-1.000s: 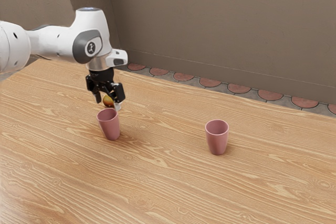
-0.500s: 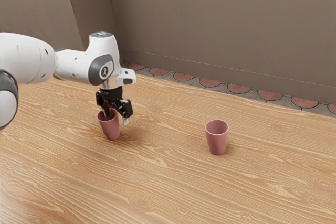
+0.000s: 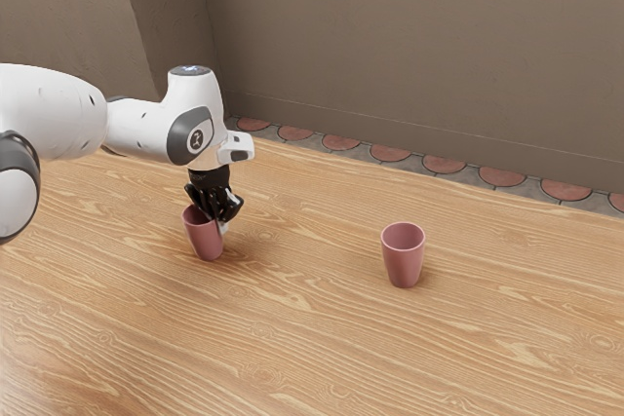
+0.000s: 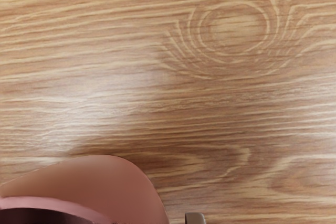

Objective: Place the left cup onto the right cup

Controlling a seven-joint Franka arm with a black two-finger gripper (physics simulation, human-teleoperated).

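Two pink cups stand upright on the wooden table (image 3: 322,338). The left cup (image 3: 204,237) is at the exterior view's left, and the right cup (image 3: 403,253) stands well apart toward the exterior view's right. My black gripper (image 3: 218,215) has come down on the left cup's rim at the side facing the right cup, its fingers drawn together on the cup wall. In the wrist view the left cup (image 4: 79,190) is a large blurred pink shape directly under my hand, with bare wood grain beyond it.
A brown wall rises behind the table's far edge, above a strip of grey floor with red tiles (image 3: 390,152). Open tabletop lies between the two cups and in front of them.
My hand came down from above the left cup onto its rim, and the fingers narrowed from spread to closed on the cup wall. Neither cup has moved.
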